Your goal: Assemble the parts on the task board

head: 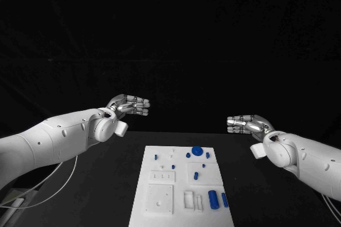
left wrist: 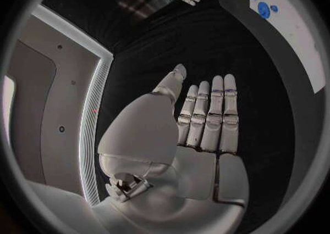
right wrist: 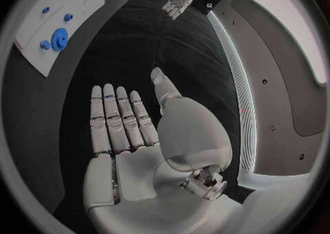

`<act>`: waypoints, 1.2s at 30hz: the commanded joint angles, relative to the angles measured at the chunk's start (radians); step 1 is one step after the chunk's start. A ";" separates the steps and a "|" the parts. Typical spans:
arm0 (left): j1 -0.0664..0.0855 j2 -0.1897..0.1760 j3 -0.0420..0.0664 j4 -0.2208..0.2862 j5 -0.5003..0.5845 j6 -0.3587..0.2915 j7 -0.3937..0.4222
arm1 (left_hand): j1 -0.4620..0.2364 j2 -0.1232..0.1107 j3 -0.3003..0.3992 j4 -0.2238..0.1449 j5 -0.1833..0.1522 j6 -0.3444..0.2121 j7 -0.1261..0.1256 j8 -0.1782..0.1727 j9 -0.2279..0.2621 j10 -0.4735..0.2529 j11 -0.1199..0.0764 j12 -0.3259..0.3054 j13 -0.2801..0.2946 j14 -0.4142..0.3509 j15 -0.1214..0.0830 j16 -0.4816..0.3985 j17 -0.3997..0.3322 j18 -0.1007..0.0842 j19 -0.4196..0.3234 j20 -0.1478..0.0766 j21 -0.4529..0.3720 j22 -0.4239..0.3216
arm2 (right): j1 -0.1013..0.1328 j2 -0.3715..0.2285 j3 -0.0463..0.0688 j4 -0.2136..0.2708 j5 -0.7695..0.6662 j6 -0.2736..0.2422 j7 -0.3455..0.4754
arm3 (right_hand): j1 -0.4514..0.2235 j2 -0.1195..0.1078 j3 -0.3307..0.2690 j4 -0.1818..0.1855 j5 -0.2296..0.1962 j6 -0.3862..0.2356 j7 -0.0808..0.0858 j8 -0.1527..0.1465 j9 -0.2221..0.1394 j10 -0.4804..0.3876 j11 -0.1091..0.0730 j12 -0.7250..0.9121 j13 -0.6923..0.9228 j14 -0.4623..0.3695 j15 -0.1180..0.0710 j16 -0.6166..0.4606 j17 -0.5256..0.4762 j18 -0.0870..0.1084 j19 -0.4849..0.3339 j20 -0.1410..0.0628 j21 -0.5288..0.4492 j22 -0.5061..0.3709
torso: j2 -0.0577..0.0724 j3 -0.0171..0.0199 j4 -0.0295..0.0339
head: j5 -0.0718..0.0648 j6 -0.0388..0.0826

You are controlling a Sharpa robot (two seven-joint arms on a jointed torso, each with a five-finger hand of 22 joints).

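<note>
The white task board [head: 160, 197] lies in the middle of the black table, running toward me. On it sit a blue gear [head: 197, 150], several small blue pegs [head: 196, 175] and two blue cylinders [head: 213, 198] near the front right. My left hand [head: 130, 106] hovers above the table, beyond the board's far left corner, fingers straight and together, holding nothing [left wrist: 206, 118]. My right hand [head: 246, 124] hovers off the board's far right corner, likewise flat and empty [right wrist: 120, 121]. The board [left wrist: 296, 36] and the gear [right wrist: 60, 37] appear at the rims of both wrist views.
Pale raised blocks and recessed sockets [head: 160, 196] cover the board's front left part. A white cable [head: 50, 187] hangs under my left arm at the table's left edge. Bare black table lies on both sides of the board.
</note>
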 commanded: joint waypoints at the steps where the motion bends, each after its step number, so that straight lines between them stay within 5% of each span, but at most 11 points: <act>1: 0.001 0.002 0.001 0.000 0.005 0.007 0.014 | -0.001 0.009 -0.002 -0.006 -0.004 -0.002 0.004 -0.004 0.000 -0.007 -0.002 -0.003 0.001 0.003 -0.002 -0.004 -0.001 0.010 0.000 0.003 0.006 -0.001 | 0.000 0.000 0.001 0.000 0.003 0.004 0.011 | 0.001 0.013 -0.002 -0.005 0.002 0.004 0.002 0.002 -0.001 0.001 0.003 -0.005 0.000 -0.002 -0.001 0.000 -0.001 0.013 -0.001 0.000 -0.003 0.000 | 0.000 0.0003 0.0005 | 0.000 -0.001; 18: 0.001 0.002 0.001 0.000 0.005 0.007 0.014 | -0.001 0.009 -0.002 -0.006 -0.004 -0.002 0.004 -0.004 0.000 -0.007 -0.002 -0.003 0.001 0.003 -0.002 -0.004 -0.001 0.010 0.000 0.003 0.006 -0.001 | 0.000 -0.001 0.001 0.001 0.003 0.002 0.011 | 0.001 0.013 -0.002 -0.005 0.002 0.004 0.002 0.002 -0.001 0.001 0.003 -0.005 0.000 -0.002 -0.001 0.000 -0.001 0.013 -0.001 0.000 -0.003 0.000 | 0.000 -0.0006 0.0003 | -0.001 -0.003; 19: 0.000 0.001 0.000 0.000 0.000 0.000 0.000 | -0.416 0.014 -0.061 0.118 -0.165 -0.302 -0.141 -0.073 -0.068 -0.330 -0.136 -0.067 -0.058 -0.344 -0.120 -0.093 -0.067 -0.069 -0.992 -0.098 -0.261 -0.081 | 0.000 -0.001 0.000 0.000 0.000 0.000 0.000 | -0.384 -0.041 0.021 0.204 -0.201 -0.895 -0.160 -0.058 -0.061 -0.985 -0.173 -0.065 -0.058 -0.303 -0.177 -0.060 -0.061 -0.084 -0.872 -0.181 -0.081 -0.067 | 0.000 0.0000 -0.0002 | -0.001 -0.002; 20: 0.000 0.000 0.000 0.001 0.000 -0.001 0.000 | -0.418 0.014 -0.061 0.118 -0.165 -0.304 -0.141 -0.073 -0.068 -0.333 -0.136 -0.067 -0.058 -0.345 -0.120 -0.093 -0.067 -0.069 -0.992 -0.098 -0.261 -0.081 | 0.000 -0.001 0.000 0.001 0.001 -0.001 0.000 | -0.386 -0.041 0.021 0.204 -0.201 -0.895 -0.160 -0.058 -0.061 -0.985 -0.173 -0.065 -0.058 -0.305 -0.177 -0.060 -0.061 -0.084 -0.872 -0.181 -0.081 -0.067 | 0.000 0.0001 0.0000 | -0.002 -0.002; 21: -0.002 0.000 0.001 0.003 0.001 -0.004 0.001 | -0.454 0.014 -0.061 0.118 -0.165 -1.007 -0.141 -0.073 -0.068 -0.365 -0.136 -0.067 -0.058 -0.375 -0.120 -0.093 -0.067 -0.069 -0.992 -0.098 -0.261 -0.081 | -0.001 -0.002 0.000 0.005 0.002 -0.004 0.001 | -0.417 -0.041 0.021 0.204 -0.201 -0.895 -0.160 -0.058 -0.061 -0.985 -0.173 -0.065 -0.058 -1.011 -0.177 -0.060 -0.061 -0.084 -0.872 -0.181 -0.081 -0.067 | 0.000 0.0002 0.0005 | -0.003 -0.002; 23: -0.007 -0.002 0.004 0.014 0.002 -0.016 0.005 | -0.519 0.014 -0.061 0.118 -0.165 -1.007 -0.141 -0.073 -0.068 -1.099 -0.136 -0.067 -0.058 -0.428 -0.120 -0.093 -0.067 -0.069 -0.992 -0.098 -0.261 -0.081 | -0.002 -0.004 -0.002 0.017 0.007 -0.017 0.005 | -0.479 -0.041 0.021 0.204 -0.201 -0.895 -0.160 -0.058 -0.061 -0.985 -0.173 -0.065 -0.058 -1.011 -0.177 -0.060 -0.061 -0.084 -0.872 -0.181 -0.081 -0.067 | -0.001 0.0009 0.0025 | -0.009 -0.004; 25: -0.019 -0.006 0.010 0.037 0.006 -0.043 0.014 | -0.603 0.014 -0.061 0.118 -0.165 -1.007 -0.141 -0.073 -0.068 -1.099 -0.136 -0.067 -0.058 -1.145 -0.120 -0.093 -0.067 -0.069 -0.992 -0.098 -0.261 -0.081 | -0.004 -0.009 -0.005 0.043 0.019 -0.043 0.014 | -0.548 -0.041 0.021 0.204 -0.201 -0.895 -0.160 -0.058 -0.061 -0.985 -0.173 -0.065 -0.058 -1.011 -0.177 -0.060 -0.061 -0.084 -0.872 -0.181 -0.081 -0.067 | -0.002 0.0024 0.0070 | -0.023 -0.007; 26: -0.025 -0.008 0.014 0.050 0.008 -0.057 0.018 | -0.632 0.014 -0.061 0.118 -0.165 -1.007 -0.141 -0.073 -0.068 -1.099 -0.136 -0.067 -0.058 -1.145 -0.120 -0.093 -0.067 -0.069 -0.992 -0.098 -0.261 -0.081 | -0.005 -0.012 -0.006 0.057 0.025 -0.058 0.019 | -1.281 -0.041 0.021 0.204 -0.201 -0.895 -0.160 -0.058 -0.061 -0.985 -0.173 -0.065 -0.058 -1.011 -0.177 -0.060 -0.061 -0.084 -0.872 -0.181 -0.081 -0.067 | -0.002 0.0031 0.0093 | -0.030 -0.009; 27: -0.032 -0.011 0.017 0.064 0.010 -0.074 0.023 | -0.660 0.014 -0.061 0.118 -0.165 -1.007 -0.141 -0.073 -0.068 -1.099 -0.136 -0.067 -0.058 -1.145 -0.120 -0.093 -0.067 -0.069 -0.992 -0.098 -0.261 -0.081 | -0.006 -0.015 -0.008 0.074 0.032 -0.074 0.024 | -1.281 -0.041 0.021 0.204 -0.201 -0.895 -0.160 -0.058 -0.061 -0.985 -0.173 -0.065 -0.058 -1.011 -0.177 -0.060 -0.061 -0.084 -0.872 -0.181 -0.081 -0.067 | -0.003 0.0040 0.0119 | -0.038 -0.010; 28: -0.039 -0.013 0.022 0.080 0.013 -0.092 0.029 | -1.386 0.014 -0.061 0.118 -0.165 -1.007 -0.141 -0.073 -0.068 -1.099 -0.136 -0.067 -0.058 -1.145 -0.120 -0.093 -0.067 -0.069 -0.992 -0.098 -0.261 -0.081 | -0.007 -0.019 -0.010 0.092 0.040 -0.092 0.030 | -1.281 -0.041 0.021 0.204 -0.201 -0.895 -0.160 -0.058 -0.061 -0.985 -0.173 -0.065 -0.058 -1.011 -0.177 -0.060 -0.061 -0.084 -0.872 -0.181 -0.081 -0.067 | -0.004 0.0048 0.0145 | -0.046 -0.012; 36: -0.137 -0.048 0.075 0.277 0.045 -0.318 0.099 | -1.386 0.014 -0.061 0.118 -0.165 -1.007 -0.141 -0.073 -0.068 -1.099 -0.136 -0.067 -0.058 -1.145 -0.120 -0.093 -0.067 -0.069 -0.992 -0.098 -0.261 -0.081 | -0.025 -0.063 -0.034 0.317 0.138 -0.319 0.106 | -1.281 -0.041 0.021 0.204 -0.201 -0.895 -0.160 -0.058 -0.061 -0.985 -0.173 -0.065 -0.058 -1.011 -0.177 -0.060 -0.061 -0.084 -0.872 -0.181 -0.081 -0.067 | -0.006 0.0077 0.0231 | -0.072 -0.019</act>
